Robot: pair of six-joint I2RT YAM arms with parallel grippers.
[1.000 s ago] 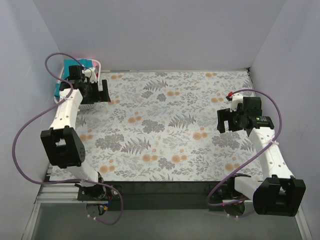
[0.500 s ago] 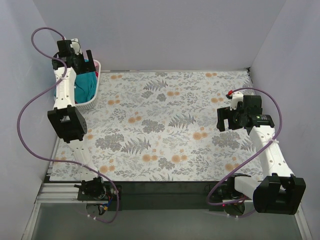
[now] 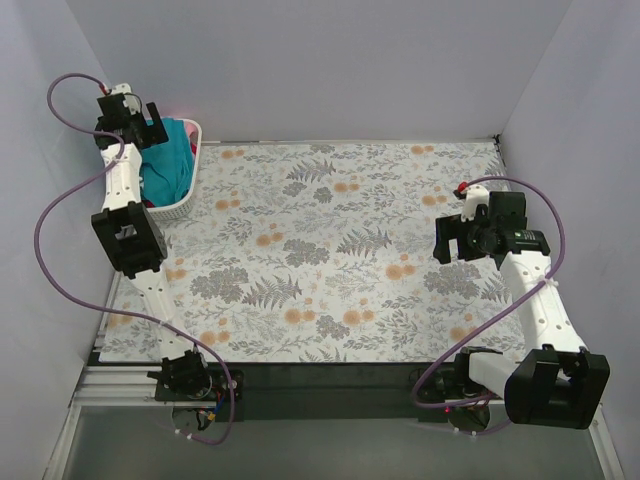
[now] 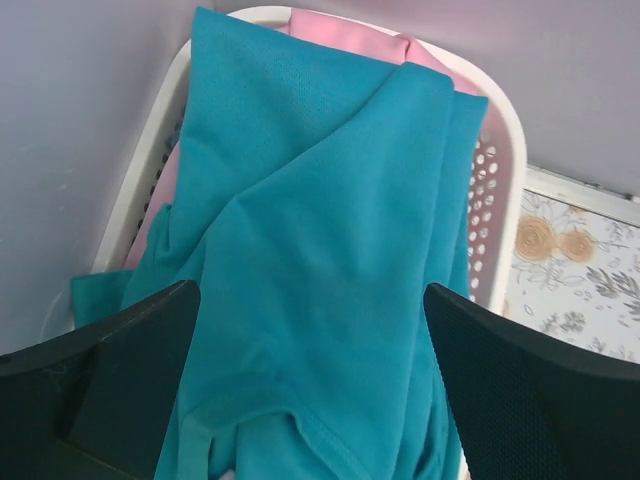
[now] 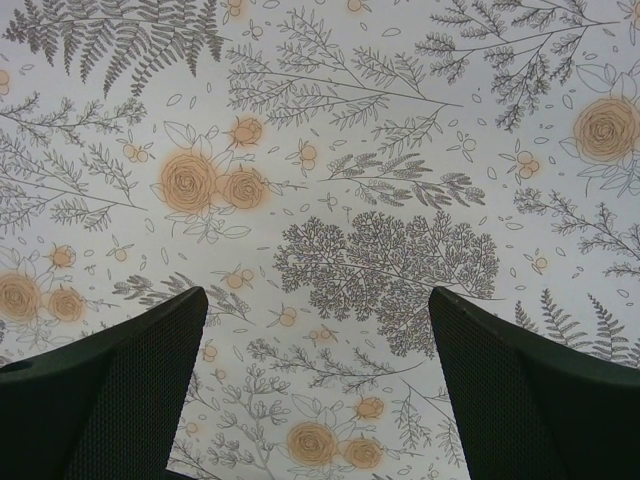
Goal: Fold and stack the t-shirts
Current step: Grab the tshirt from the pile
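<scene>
Below the left gripper [image 4: 310, 300]: the teal t-shirt [image 4: 320, 200] lies loose and creased on top of the pile, with one sleeve hem nearest the fingers.
Left gripper state: the fingers are spread wide and pinch nothing; whether they touch the cloth cannot be told.
Beyond the left gripper: the pink t-shirt [image 4: 350, 35] lies under the teal one, showing at the far rim and down the left wall of the basket.
Around both shirts: a white slatted basket [image 4: 505, 150] stands at the far left corner of the table [image 3: 330, 230], close to the wall.
Right gripper [image 5: 318, 300] state: the fingers are spread wide and empty.
Below the right gripper: only the floral table surface, with the basket and shirts well apart across the table.
</scene>
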